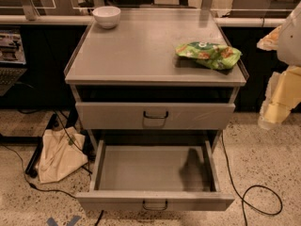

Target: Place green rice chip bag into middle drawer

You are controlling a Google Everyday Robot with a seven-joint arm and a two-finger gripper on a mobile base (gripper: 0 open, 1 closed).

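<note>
Gripper [276, 106], a pale blurred form at the right frame edge beside the cabinet, level with the upper drawer front; open or closed cannot be told. Crinkled bright green foil rice chip bag [209, 54] lies on the grey metal cabinet top [141, 51], near its right edge; wide shallow grey metal middle drawer [155, 201] stands pulled out below. Judgement: grasp not yet made; next move calls for reaching over to the bag. Arm largely cut off by the frame.

No readable text, green rice chip bag [209, 54] logo [203, 44] illegible; tool [275, 105] far right
</note>
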